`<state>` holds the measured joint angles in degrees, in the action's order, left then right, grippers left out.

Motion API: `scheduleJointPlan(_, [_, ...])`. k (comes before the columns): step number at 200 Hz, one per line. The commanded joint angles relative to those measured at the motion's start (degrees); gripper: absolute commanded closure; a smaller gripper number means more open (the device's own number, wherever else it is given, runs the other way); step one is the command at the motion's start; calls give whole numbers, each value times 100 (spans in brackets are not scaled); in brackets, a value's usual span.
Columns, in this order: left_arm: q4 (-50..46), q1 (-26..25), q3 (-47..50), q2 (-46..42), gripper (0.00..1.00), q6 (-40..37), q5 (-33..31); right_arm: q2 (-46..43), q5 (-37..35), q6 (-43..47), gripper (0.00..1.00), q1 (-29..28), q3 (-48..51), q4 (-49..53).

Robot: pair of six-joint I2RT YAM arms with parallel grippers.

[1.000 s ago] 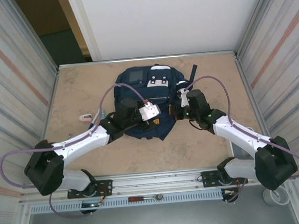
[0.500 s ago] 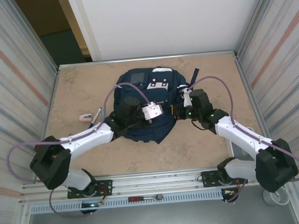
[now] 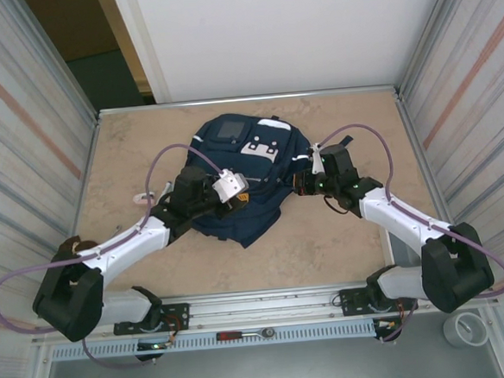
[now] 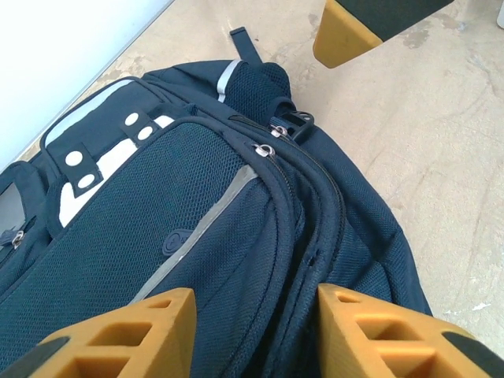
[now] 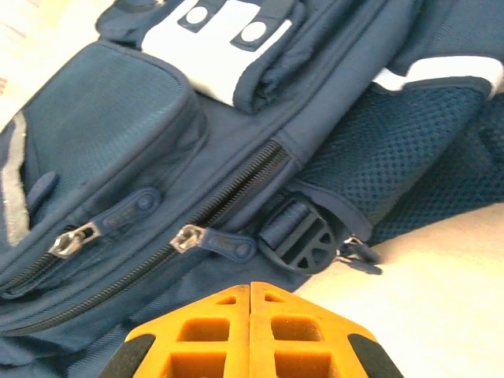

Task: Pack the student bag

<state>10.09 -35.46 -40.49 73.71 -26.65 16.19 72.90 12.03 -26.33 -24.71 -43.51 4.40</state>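
On the far middle of the worktop (image 3: 351,243), the student bag (image 3: 265,192) lay flat on its back, white patch (image 3: 262,145) toward the far wall and every visible zip drawn closed. The left claw (image 4: 252,303) hung released over the bag's near left part, its jaws parted above the mesh front pocket and grasping nothing. The right claw (image 5: 250,291) was clenched empty, jaws pressed together, just beside the bag's right flank.

Opening a compartment looked to be the step in hand. Two zip pulls (image 5: 189,236) sat just ahead of the right claw and close to a black buckle (image 5: 299,232). A clean job would probably mean releasing that claw, pinching one small tab squarely, then drawing it along the teeth while the left claw pinned the fabric so the soft bag could not slide or bunch.

A small white-and-red object (image 3: 144,196), too small to identify, rested on the worktop left of the bag and near the left arm. The buckle and its dangling clips appeared the likeliest snag, being easy to seize instead of the tab.
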Motion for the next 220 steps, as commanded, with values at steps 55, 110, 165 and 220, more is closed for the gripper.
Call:
scheduleJointPlan(55, [-371,-360,-238,82,45,-229,-641,506,103,1214,72,-133,-379,294])
scheduleJointPlan(110, [-364,-330,-244,454,56,-314,-899,1059,-178,2279,66,-361,-606,199])
scheduleJointPlan(165, [-329,-147,-196,531,80,-252,-677,1489,159,3004,61,-359,-913,284])
scheduleJointPlan(220, [-270,-73,-143,399,100,-217,-565,1860,223,3272,60,-359,-1169,533])
